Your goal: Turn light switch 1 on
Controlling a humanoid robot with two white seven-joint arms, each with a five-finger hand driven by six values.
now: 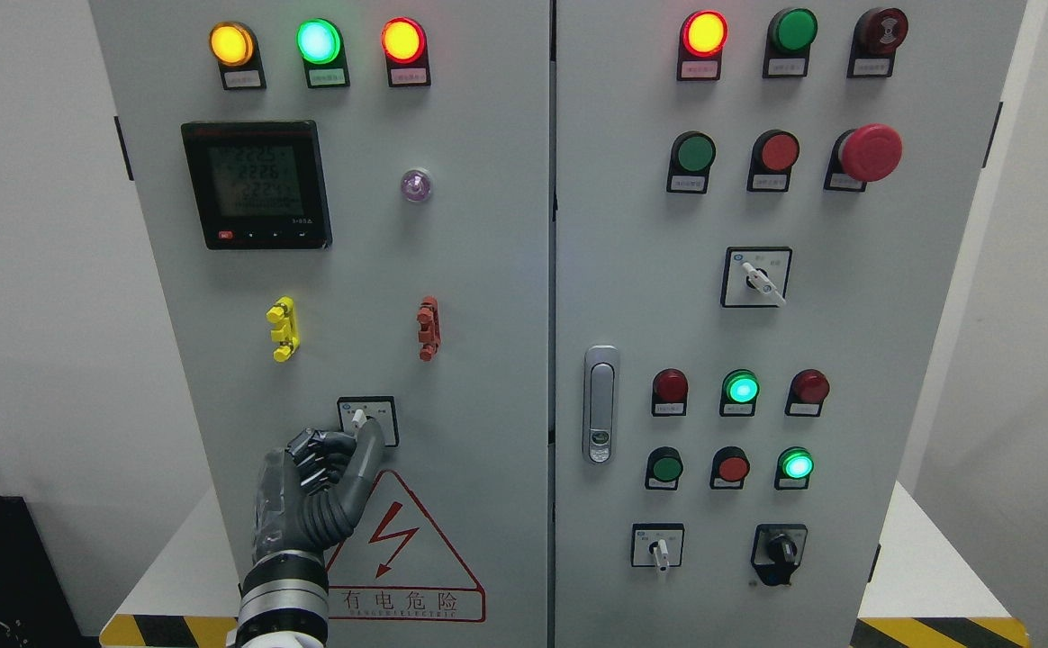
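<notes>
sitting low on the left cabinet door (479, 297), the light switch 1 (360, 418) has its small white lever pointing up. the left hand (321, 486) is just below it, fingers curled, thumb touching the knob, not gripping. right hand is not visible.

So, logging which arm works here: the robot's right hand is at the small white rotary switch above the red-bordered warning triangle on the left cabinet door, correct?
Not quite: the head view shows the left hand, dark grey, at that small white rotary switch above the red-bordered warning triangle on the left cabinet door.
</notes>
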